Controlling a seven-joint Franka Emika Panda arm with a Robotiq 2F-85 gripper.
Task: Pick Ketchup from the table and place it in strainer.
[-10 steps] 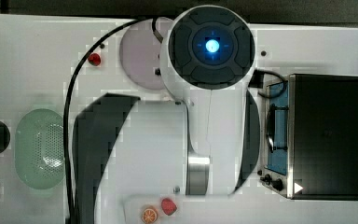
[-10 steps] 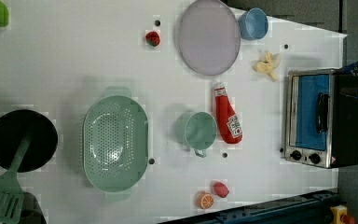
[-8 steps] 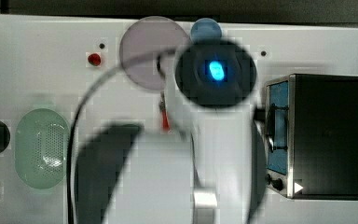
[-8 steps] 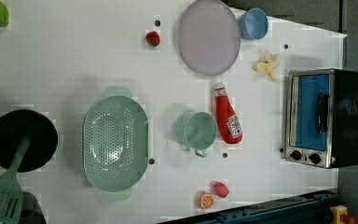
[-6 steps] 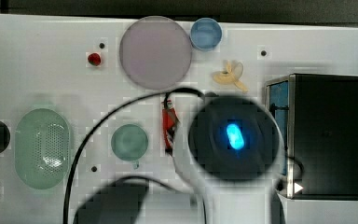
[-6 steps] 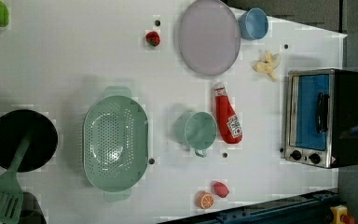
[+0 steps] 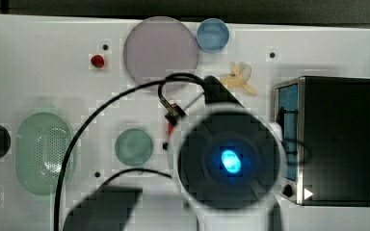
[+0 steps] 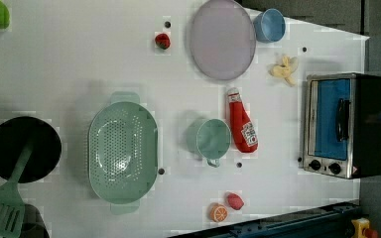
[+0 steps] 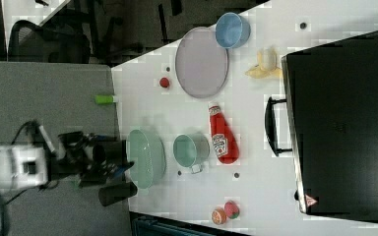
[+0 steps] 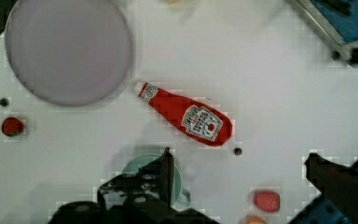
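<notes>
Item: Ketchup (image 8: 241, 126), lying flat on worktop (image 8: 79, 59), just beside green cup (image 8: 208, 139), well apart from strainer (image 8: 123, 151). Claw (image 10: 237, 172): released, wide, empty. Risks: bottle rolling from an off-centre pinch; finger clipping the cup

White arm (image 7: 231, 161), blue light, black cables (image 7: 101, 125).

My arm (image 7: 229, 163) reaches out over the table, its round wrist end with a blue glowing light facing up in the top view, a black cable looping off it. My gripper (image 10: 237, 172) points straight down, its two dark fingers (image 10: 163, 170) spread wide apart, holding nothing between them.
</notes>
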